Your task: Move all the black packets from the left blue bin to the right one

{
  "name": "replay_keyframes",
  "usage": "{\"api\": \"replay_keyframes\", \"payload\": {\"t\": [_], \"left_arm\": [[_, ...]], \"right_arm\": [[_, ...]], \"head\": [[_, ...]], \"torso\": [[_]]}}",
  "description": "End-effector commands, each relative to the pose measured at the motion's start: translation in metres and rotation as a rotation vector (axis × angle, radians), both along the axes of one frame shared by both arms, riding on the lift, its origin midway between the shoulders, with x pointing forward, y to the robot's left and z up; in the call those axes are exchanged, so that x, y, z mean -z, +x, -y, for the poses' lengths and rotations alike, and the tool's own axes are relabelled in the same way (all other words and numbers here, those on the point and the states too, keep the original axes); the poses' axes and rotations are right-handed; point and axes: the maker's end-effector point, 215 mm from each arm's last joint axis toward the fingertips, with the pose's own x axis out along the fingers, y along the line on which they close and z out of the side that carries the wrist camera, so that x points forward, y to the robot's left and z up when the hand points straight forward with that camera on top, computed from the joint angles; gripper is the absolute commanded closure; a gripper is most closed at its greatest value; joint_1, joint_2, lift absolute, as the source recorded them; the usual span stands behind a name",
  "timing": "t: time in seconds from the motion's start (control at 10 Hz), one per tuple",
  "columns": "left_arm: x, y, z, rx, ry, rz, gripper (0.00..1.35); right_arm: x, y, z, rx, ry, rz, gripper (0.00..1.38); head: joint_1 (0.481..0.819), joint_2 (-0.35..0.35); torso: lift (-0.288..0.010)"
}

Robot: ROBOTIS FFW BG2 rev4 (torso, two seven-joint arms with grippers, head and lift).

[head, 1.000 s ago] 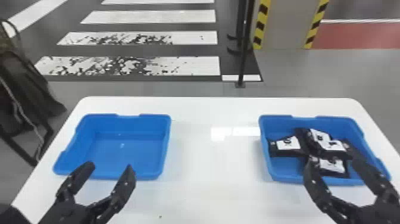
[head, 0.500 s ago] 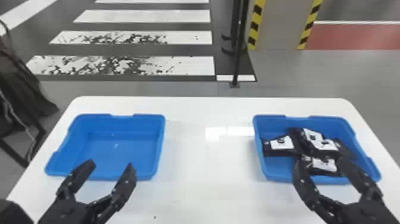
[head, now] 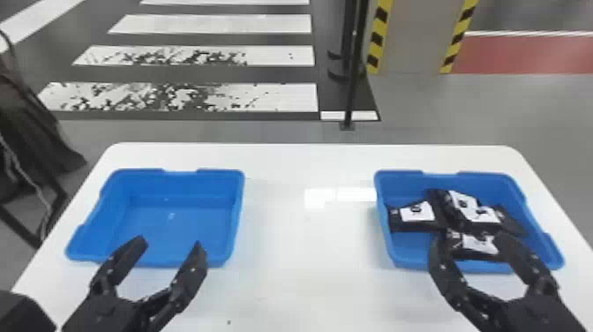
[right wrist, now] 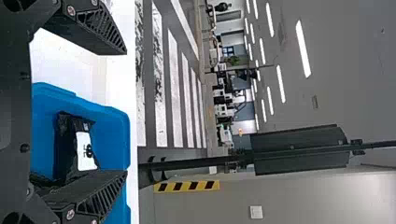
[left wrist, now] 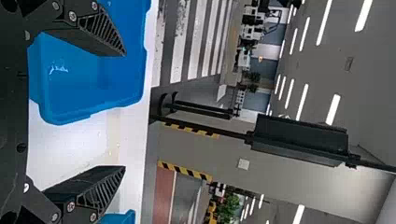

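The black plastic packets with white labels lie in a loose heap in the right-hand blue plastic bin, straight ahead of my right gripper and overlapping its fingers in the head view. My right hand is plainly the nearer one; my left gripper is well apart from them, at the near side of the left-hand blue plastic bin. Both hands are spread wide, with nothing between the fingers of either.

The packet at the heap's left end has its long axis running left to right, across the way my right hand points. I would have to turn the wrist to pinch it over its narrow width, but I judge no such grasp is called for: every packet I can make out is already where the task wants it, and the left bin shows me bare blue floor. The job looks finished, so the next move is likely to draw both arms back, lifting my right fingers clear so they don't snag a packet or nudge the rim.

The head view gives me the heap's spread and overlaps, though not a sure count. The right wrist view adds a closer, side-on look at one packet, its black wrapping raised and creased around the label.
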Motion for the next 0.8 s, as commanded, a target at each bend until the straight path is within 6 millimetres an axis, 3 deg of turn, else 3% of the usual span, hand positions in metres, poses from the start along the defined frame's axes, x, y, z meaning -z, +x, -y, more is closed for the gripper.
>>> {"api": "replay_keyframes", "payload": {"t": [0.0, 0.7], "left_arm": [[0.0004, 0.0000, 0.0001, 0.000, 0.001, -0.001, 0.18], [0.0051, -0.0014, -0.0035, -0.008, -0.001, -0.015, 0.19]], "right_arm": [[0.0000, 0.0001, -0.0016, -0.004, 0.002, 0.000, 0.12], [-0.0005, 0.0001, -0.0025, -0.006, 0.015, 0.000, 0.13]], "head": [[0.695, 0.016], [0.695, 0.021]], "torso": [[-0.140], [-0.140]]}}
